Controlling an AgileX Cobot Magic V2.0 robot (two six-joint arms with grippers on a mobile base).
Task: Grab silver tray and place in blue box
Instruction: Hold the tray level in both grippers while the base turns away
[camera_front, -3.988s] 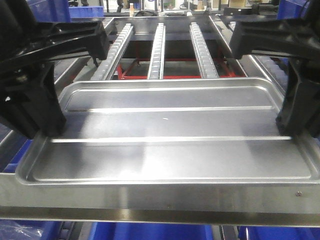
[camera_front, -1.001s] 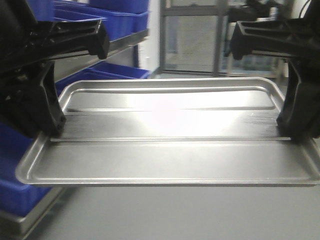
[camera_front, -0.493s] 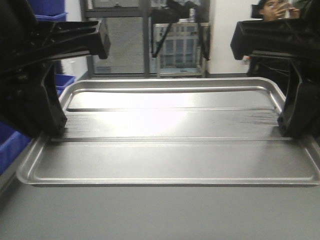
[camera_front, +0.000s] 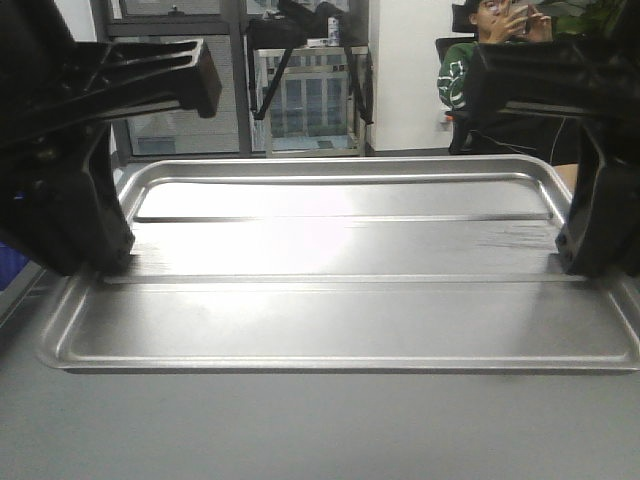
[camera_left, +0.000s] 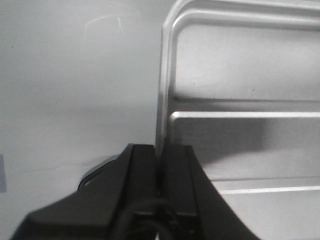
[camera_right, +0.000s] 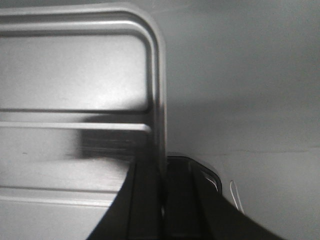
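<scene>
The silver tray (camera_front: 340, 270) hangs level in the air between my two grippers, its two long ridges running left to right. My left gripper (camera_front: 105, 262) is shut on the tray's left rim; in the left wrist view (camera_left: 161, 160) both black fingers pinch the rim (camera_left: 163, 100). My right gripper (camera_front: 585, 262) is shut on the right rim; in the right wrist view (camera_right: 162, 175) its fingers clamp the rim (camera_right: 159, 90). The blue box is just in view at the far left edge.
Grey floor (camera_front: 320, 430) lies below the tray. Behind it stand a glass door and a black equipment stand (camera_front: 300, 60). A seated person in green (camera_front: 480, 60) is at the back right. A sliver of blue (camera_front: 8, 268) shows at the far left.
The background has swept sideways: the steel rack and blue crates have passed almost out to the left, and a door and a seated person have come in. The tray stays held level between both grippers.
</scene>
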